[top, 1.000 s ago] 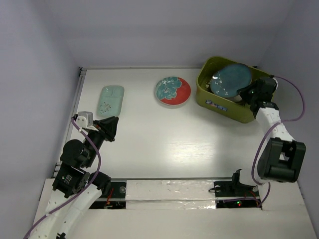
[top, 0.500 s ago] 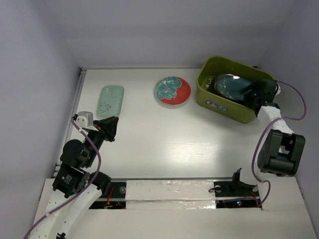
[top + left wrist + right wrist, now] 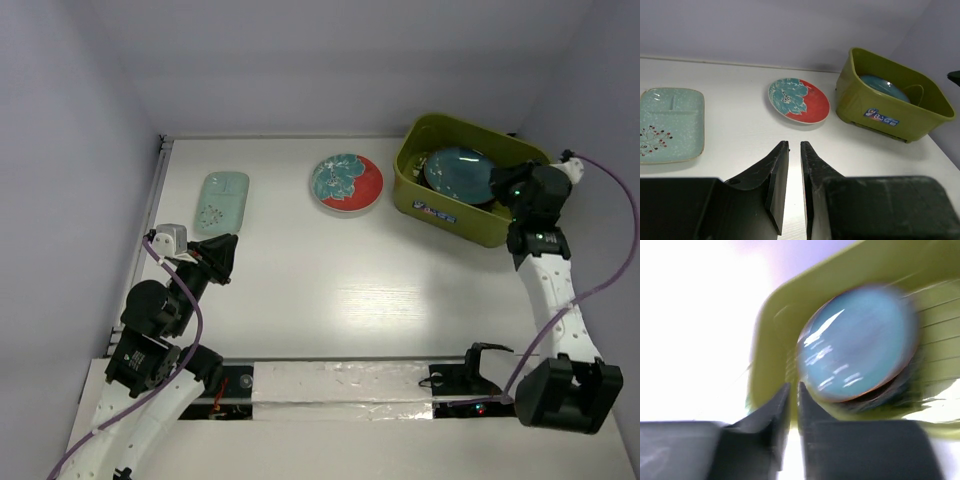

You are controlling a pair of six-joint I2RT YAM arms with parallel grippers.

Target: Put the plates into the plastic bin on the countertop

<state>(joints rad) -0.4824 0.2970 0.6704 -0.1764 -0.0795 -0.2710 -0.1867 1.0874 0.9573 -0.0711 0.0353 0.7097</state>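
Dark teal plate [image 3: 458,170] lies inside the plastic bin [image 3: 440,213] at the far right of the countertop [image 3: 350,280]. Right gripper [image 3: 792,387] hangs over the bin's right end, fingers nearly pressed together and gripping nothing. Left gripper [image 3: 794,145] is at the near left, likewise almost closed and empty. Red-teal floral plate [image 3: 346,183] and pale mint rectangular plate [image 3: 221,201] lie on the countertop outside the bin.

Three visible plates [image 3: 346,183], one bin [image 3: 482,229], two arms [image 3: 547,272]
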